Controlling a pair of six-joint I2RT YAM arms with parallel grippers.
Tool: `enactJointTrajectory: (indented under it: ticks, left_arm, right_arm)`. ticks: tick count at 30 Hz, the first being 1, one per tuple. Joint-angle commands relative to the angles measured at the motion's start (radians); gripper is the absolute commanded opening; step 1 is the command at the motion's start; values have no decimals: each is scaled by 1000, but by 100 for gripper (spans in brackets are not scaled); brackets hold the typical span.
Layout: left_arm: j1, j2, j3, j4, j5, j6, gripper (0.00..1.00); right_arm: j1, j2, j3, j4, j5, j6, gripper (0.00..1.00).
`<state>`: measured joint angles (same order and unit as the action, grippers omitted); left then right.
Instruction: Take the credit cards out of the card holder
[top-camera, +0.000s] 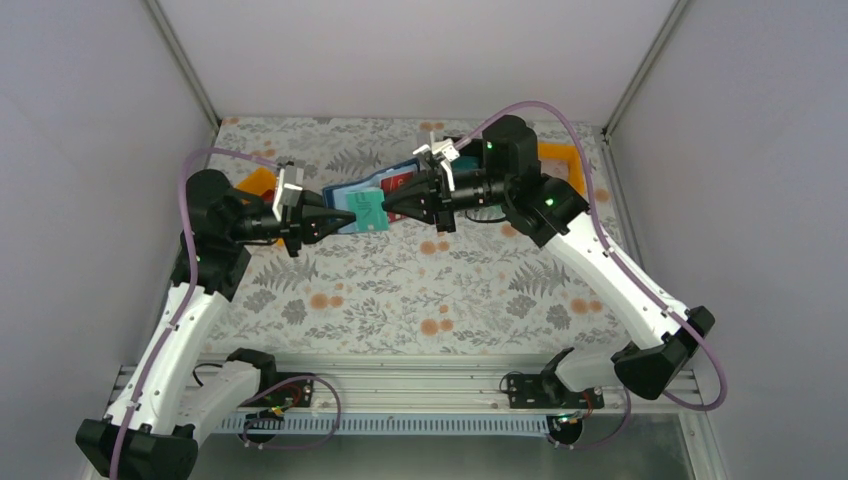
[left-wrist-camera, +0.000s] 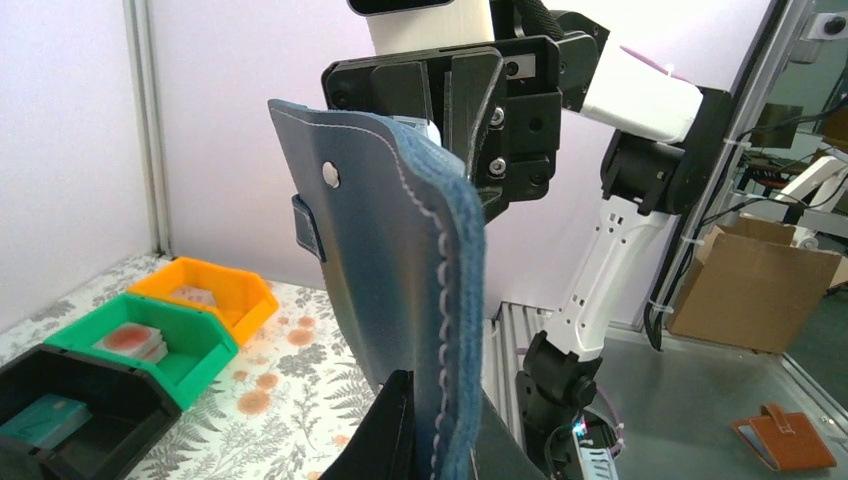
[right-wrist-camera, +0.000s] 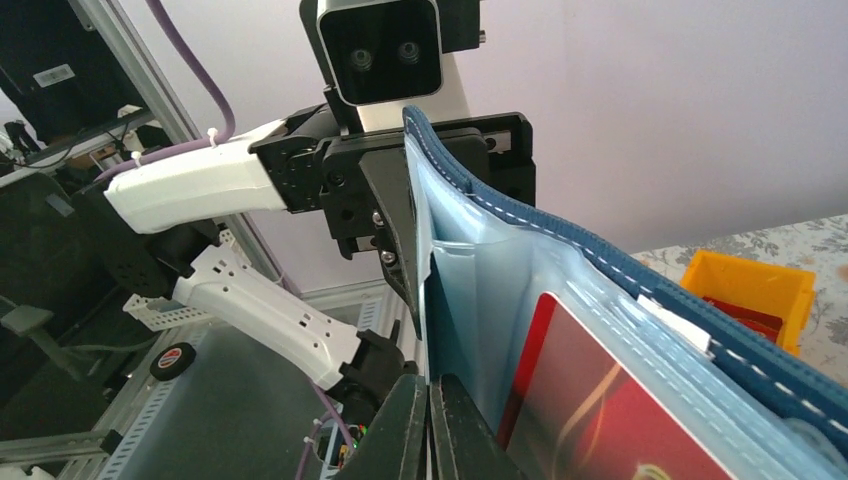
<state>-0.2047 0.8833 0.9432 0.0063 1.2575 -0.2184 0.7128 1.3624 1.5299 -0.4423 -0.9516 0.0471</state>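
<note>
The card holder (top-camera: 348, 193), a navy wallet with a light blue slotted inside, hangs open in the air between both arms. My left gripper (top-camera: 345, 216) is shut on its edge; the left wrist view shows the navy outside (left-wrist-camera: 370, 230) rising from my left gripper (left-wrist-camera: 445, 400). My right gripper (top-camera: 388, 206) is shut on a teal card (top-camera: 370, 210) that sticks out of the holder. In the right wrist view my right gripper (right-wrist-camera: 430, 385) pinches that card's thin edge (right-wrist-camera: 442, 325). A red card (right-wrist-camera: 590, 400) sits in a clear slot of the holder (right-wrist-camera: 500, 250).
Orange (left-wrist-camera: 205, 295), green (left-wrist-camera: 150, 340) and black (left-wrist-camera: 70, 400) bins with cards in them stand on the floral table at the back right. Another orange bin (top-camera: 560, 160) stands at the back left. A brown wallet (left-wrist-camera: 785, 438) lies off the table.
</note>
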Motion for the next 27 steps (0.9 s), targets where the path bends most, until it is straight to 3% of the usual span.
enactJointTrajectory:
  ticks: [1,10,15,27]
  left_arm:
    - [-2,-9,-4,32,4,7,2]
    - [-3,-10,-7,29,-1,-7,12]
    - [-3,-11,-9,37,4,-8,3]
    - [-1,-19,-47,89,-107,-84,2]
  right_arm:
    - [2,-8,24,-18,-35,-29,4]
    - [-28,-57,8,-55,50,-51,4]
    - [-46,-66,8,-61,53,-55,4]
    - [-127,-141,-63,-82,80,-46,4]
